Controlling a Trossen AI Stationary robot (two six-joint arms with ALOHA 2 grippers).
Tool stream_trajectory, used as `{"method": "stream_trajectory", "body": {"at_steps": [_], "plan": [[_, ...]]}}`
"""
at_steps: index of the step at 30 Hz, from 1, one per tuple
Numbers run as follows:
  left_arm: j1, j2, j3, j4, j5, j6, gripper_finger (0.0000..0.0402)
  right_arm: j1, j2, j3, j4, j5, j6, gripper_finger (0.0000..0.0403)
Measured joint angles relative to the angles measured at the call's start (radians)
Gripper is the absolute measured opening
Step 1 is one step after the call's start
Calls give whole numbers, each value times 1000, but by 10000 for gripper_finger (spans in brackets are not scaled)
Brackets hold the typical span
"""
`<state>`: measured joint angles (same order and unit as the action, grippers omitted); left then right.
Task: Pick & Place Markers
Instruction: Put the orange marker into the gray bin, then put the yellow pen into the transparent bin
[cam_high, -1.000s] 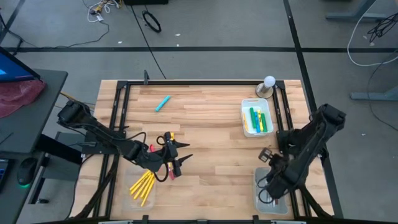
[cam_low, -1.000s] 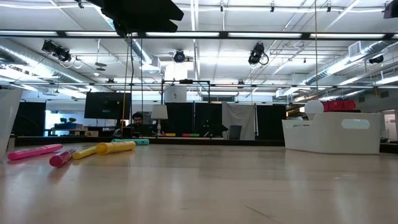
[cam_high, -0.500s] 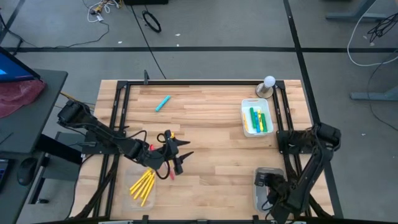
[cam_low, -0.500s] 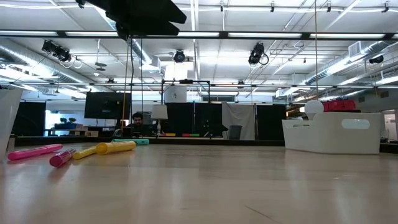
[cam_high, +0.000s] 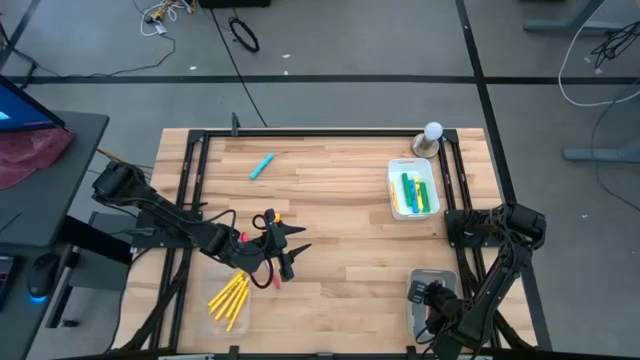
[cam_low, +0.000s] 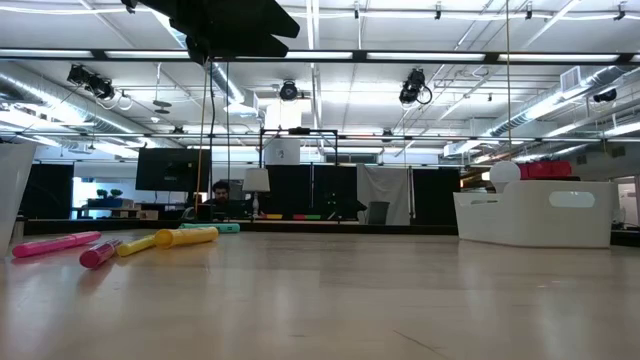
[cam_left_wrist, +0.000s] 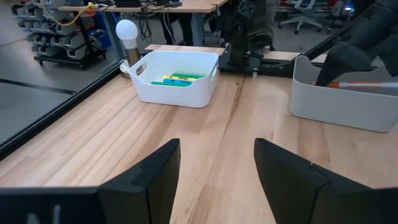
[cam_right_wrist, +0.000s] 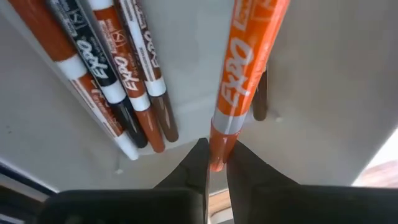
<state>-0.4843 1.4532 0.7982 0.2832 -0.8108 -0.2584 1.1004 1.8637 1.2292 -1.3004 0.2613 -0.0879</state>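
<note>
My right gripper (cam_right_wrist: 215, 163) reaches down into the clear tray (cam_high: 413, 318) at the table's near right and is shut on an orange marker (cam_right_wrist: 245, 68). Several more orange, black and brown markers (cam_right_wrist: 121, 81) lie on that tray's floor. My left gripper (cam_left_wrist: 216, 180) hovers open over the table's near left, with nothing between its fingers. Just below it in the high view lie a bunch of yellow markers (cam_high: 230, 298) and a pink marker (cam_high: 272, 278). A light blue marker (cam_high: 262, 166) lies at the far left. My right gripper pinches the orange marker's end (cam_right_wrist: 217, 146) between its two fingertips, coming from above at a steep slant. The rest of the marker reaches away from the fingers over the tray's inside. In the left wrist view the marker (cam_left_wrist: 360, 83) shows about level at the tray's rim.
A white tray (cam_high: 396, 170) at the far right holds green and yellow markers (cam_high: 412, 190). A lamp with a round white bulb (cam_high: 432, 132) stands behind it. Dark frame rails (cam_high: 196, 180) run along the table's left, right and far sides. Bare wood lies in the middle.
My right gripper has gone down and toward the table's near edge, into the near right tray, with the arm folding in over it. The left arm has kept still.
</note>
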Motion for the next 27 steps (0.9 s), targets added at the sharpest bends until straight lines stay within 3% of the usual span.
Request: {"method": "stream_trajectory", "body": {"at_steps": [8, 18, 23, 27], "plan": [[0, 0, 0, -1, 1, 0, 211, 0, 0, -33, -57, -1, 109, 69], [0, 0, 0, -1, 3, -1, 211, 0, 0, -25, -133, 20, 110, 120], [0, 0, 0, 0, 3, -1, 211, -6, 0, 101, -279, 78, 74, 115], [0, 0, 0, 0, 3, -1, 211, -22, -21, 248, -269, 158, 137, 109]]}}
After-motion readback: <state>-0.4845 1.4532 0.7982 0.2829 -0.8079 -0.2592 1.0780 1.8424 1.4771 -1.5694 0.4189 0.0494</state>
